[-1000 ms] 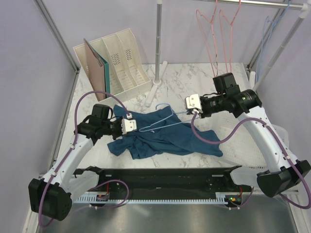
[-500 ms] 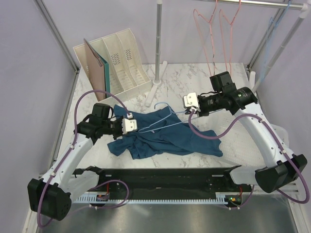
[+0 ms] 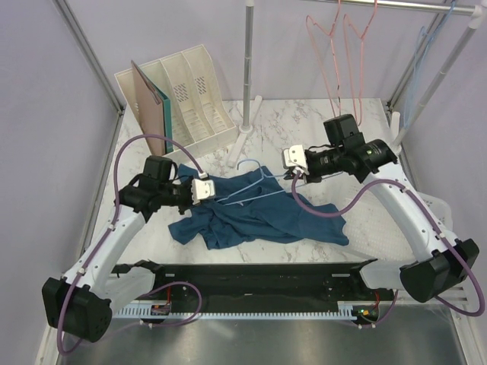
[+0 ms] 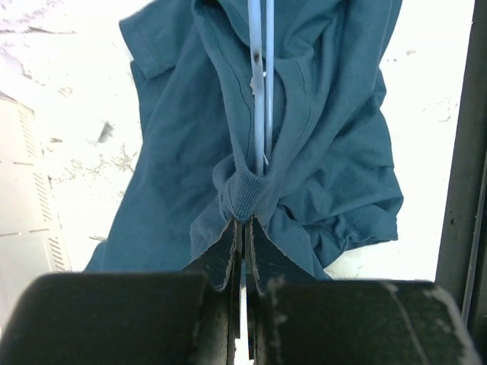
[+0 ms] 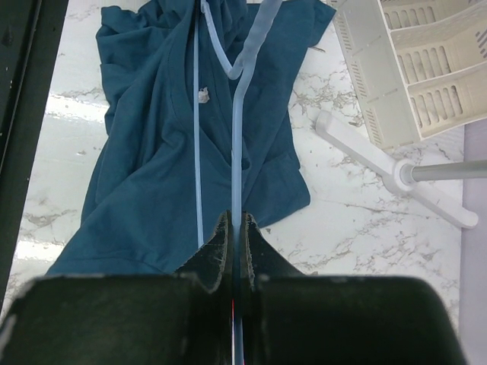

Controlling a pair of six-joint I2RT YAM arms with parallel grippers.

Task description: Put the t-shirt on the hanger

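My left gripper (image 4: pixel 243 222) is clenched on the ribbed collar of the t-shirt (image 3: pixel 259 214), right where the pale wire of the hanger (image 4: pixel 256 91) runs into the bunched fabric. Over the last second this arm has drawn up and back a little, taking the collar with it. Centre frame, the hanger has come up off the cloth: its hook (image 3: pixel 247 163) now sits higher and further left than it did a second ago, and the frame spans the gap between my two tools. The shirt itself still lies crumpled on the table (image 3: pixel 304 122), mostly beneath and in front of the wire, with only the neck end raised. To the right, my right gripper (image 5: pixel 234 219) is pinched tight on the hanger's wire and has moved only slightly inward.

I read this as the threading step under way: one shoulder of the hanger looks entered at the collar, the rest of the garment not yet draped, so the job seems less than half done.

The surface is white marble-patterned. At its far left stands a white file rack (image 3: pixel 194 84) with a brownish board (image 3: pixel 148 106) leaning on it; a metal pole (image 3: pixel 247 68) rises mid-table; pink-red hangers (image 3: pixel 335 53) dangle from a rail (image 3: pixel 411 6) at upper right, lilac walls behind.
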